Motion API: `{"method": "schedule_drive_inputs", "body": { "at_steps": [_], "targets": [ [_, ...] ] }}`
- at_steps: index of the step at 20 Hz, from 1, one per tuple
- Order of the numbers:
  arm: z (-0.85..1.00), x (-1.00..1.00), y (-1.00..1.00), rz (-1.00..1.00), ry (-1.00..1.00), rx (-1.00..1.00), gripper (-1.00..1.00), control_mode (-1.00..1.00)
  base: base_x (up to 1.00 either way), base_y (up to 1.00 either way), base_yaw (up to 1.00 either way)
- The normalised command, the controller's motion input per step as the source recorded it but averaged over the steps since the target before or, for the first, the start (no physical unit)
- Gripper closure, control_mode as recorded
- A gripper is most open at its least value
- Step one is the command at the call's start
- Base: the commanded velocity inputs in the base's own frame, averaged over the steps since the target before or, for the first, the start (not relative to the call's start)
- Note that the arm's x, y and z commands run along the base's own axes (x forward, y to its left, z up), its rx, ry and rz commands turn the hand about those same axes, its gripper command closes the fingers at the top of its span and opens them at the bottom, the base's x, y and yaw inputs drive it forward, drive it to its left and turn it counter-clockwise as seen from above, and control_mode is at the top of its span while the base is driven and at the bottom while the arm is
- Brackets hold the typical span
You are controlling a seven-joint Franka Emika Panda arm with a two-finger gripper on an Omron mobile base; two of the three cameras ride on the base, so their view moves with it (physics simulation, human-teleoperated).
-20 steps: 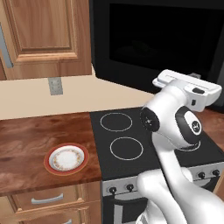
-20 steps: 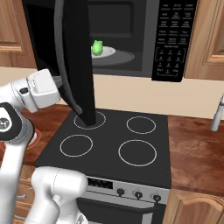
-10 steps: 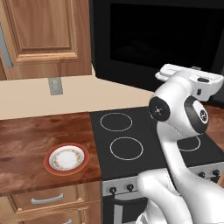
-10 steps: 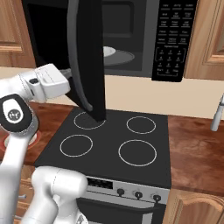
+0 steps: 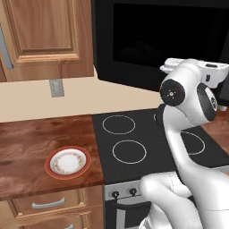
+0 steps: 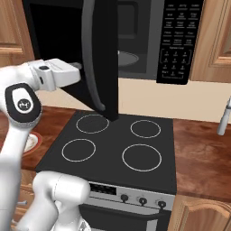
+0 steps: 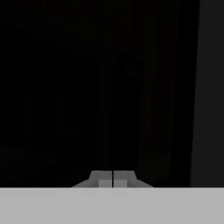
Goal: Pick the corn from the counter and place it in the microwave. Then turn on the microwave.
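the microwave (image 6: pixel 176 40) door (image 6: pixel 101 54) hangs partly swung out over the far left burners of the stovetop (image 6: pixel 117 149), standing edge-on in the right base view and blocking most of the cavity mouth; a narrow gap stays between its edge and the button panel. the claw (image 7: pixel 113 178), tips together, sits right against the door's dark glass with no room ahead. near burners lie free. on the desk (image 5: pixel 27 138) left of the stove, a plate (image 5: pixel 68 162) takes the near part; the far part is bare.
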Motion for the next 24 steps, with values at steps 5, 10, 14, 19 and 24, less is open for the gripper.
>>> {"method": "schedule_drive_inputs", "body": {
  "at_steps": [5,10,14,19,24],
  "targets": [
    [0.13,0.18,-0.06,0.06,0.08,0.03,1.00,-1.00,0.00,0.00,0.00],
    [0.04,0.21,-0.11,0.07,0.02,0.04,1.00,-1.00,0.00,0.00,0.00],
    [0.04,0.22,-0.13,0.07,0.01,0.06,1.00,-1.00,0.00,0.00,0.00],
    [0.06,0.23,-0.14,0.07,0.00,0.06,1.00,-1.00,0.00,0.00,0.00],
    [0.14,0.23,-0.13,0.06,0.02,0.06,1.00,-1.00,0.00,0.00,0.00]
  ]
}}
